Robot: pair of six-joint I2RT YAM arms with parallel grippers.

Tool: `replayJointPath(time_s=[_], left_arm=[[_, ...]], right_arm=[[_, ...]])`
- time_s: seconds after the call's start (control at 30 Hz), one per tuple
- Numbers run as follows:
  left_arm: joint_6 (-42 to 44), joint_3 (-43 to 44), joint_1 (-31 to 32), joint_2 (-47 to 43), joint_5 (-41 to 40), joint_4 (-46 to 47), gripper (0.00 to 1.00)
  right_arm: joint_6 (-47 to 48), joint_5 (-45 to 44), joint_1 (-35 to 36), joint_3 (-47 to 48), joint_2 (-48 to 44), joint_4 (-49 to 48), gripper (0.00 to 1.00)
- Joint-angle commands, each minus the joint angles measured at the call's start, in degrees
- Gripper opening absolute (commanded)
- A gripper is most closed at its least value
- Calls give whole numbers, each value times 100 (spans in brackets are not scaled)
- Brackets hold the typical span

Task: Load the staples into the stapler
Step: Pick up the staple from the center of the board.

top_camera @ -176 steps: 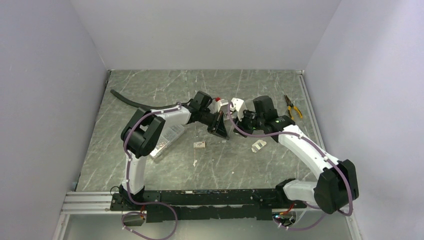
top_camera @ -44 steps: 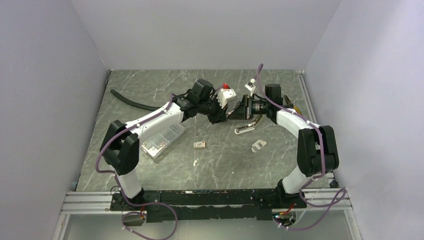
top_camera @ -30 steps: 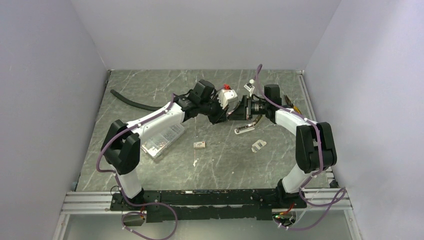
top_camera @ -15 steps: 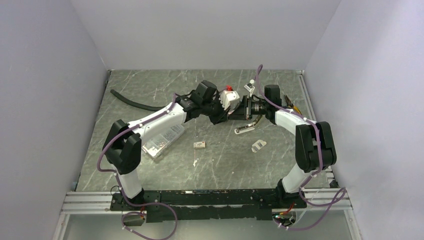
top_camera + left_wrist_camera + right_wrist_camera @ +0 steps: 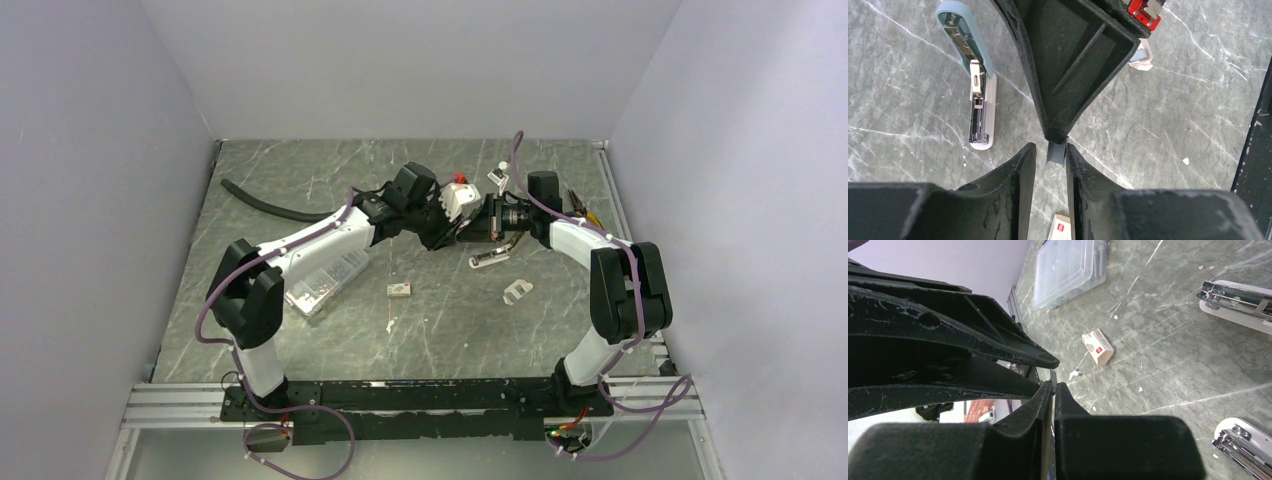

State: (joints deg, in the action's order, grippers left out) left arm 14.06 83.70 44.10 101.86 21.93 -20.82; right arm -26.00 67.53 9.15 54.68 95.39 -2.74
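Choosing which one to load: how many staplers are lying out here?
2. The opened stapler lies at the centre; the second stapler lies farther back, to its left. Others may be hidden.

I saw the left arm (image 5: 320,235) and the right arm (image 5: 585,240) stretched forward, elbows out, forearms angled inward so the grippers met tip to tip. The left gripper (image 5: 1050,147) showed a narrow gap between its fingers. The right gripper (image 5: 1053,385) was pressed closed, its tip right at that gap.
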Motion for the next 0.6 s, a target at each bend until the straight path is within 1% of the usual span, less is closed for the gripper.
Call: replayJointPath(time_s=[0.0,0.13,0.23,0.4,0.47,0.57], left_arm=[[47,155,26,-32,-208,187,37],[-14,193,42,-67,-209,134,44],[-54,199,35,-119,-157,81,51],[-103,179,5,-262,169,-38,59],[-48,153,-34,-343,358,-89,64],[262,120,-52,-478,291,-196,66]], right_arm=[[291,32,-32,226,-156,179,7],[460,11,-82,271,-186,248,6],[746,-17,-110,340,-217,603,6],[1306,-120,-132,463,-267,1055,6],[1295,-148,-156,438,-301,1064,6],[857,-346,-194,320,-414,879,6]])
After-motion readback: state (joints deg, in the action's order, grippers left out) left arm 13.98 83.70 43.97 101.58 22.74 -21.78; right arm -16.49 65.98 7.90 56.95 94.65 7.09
